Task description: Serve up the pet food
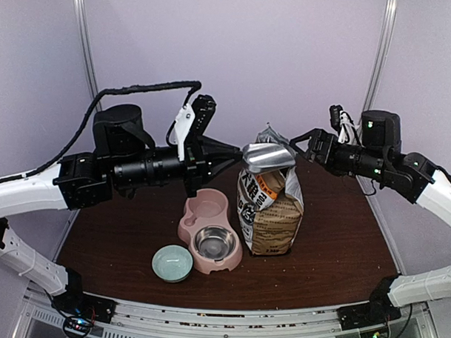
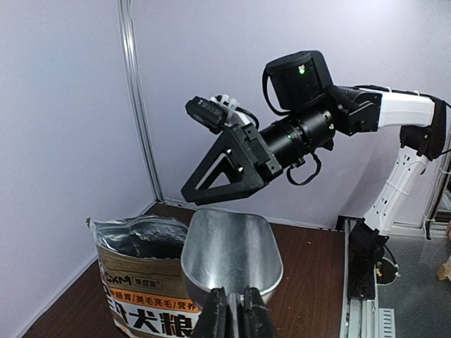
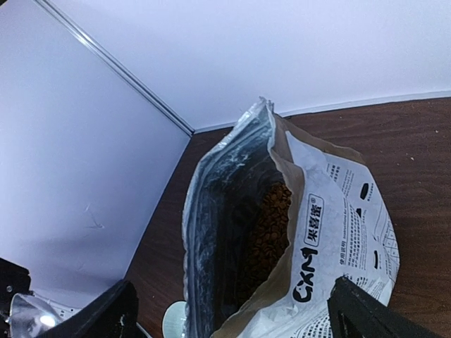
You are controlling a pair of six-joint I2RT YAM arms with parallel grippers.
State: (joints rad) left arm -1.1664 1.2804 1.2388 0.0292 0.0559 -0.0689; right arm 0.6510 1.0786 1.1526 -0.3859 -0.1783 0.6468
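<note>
The pet food (image 3: 271,225) is reddish-brown kibble inside the open brown-and-white paper bag (image 1: 268,211), which stands upright mid-table. My left gripper (image 1: 237,151) is shut on the handle of an empty metal scoop (image 1: 269,157) and holds it level just above the bag's mouth. In the left wrist view the scoop (image 2: 229,246) is empty, with the bag (image 2: 141,282) below and to the left of it. My right gripper (image 1: 299,140) is open and empty, hovering at the bag's upper right. Its fingers (image 3: 366,317) straddle the bag's top.
A pink double bowl (image 1: 202,211) with a steel insert (image 1: 214,243) sits left of the bag. A small mint bowl (image 1: 172,262) stands in front of it, near the front edge. The right arm (image 2: 303,130) reaches in from the right beside the scoop.
</note>
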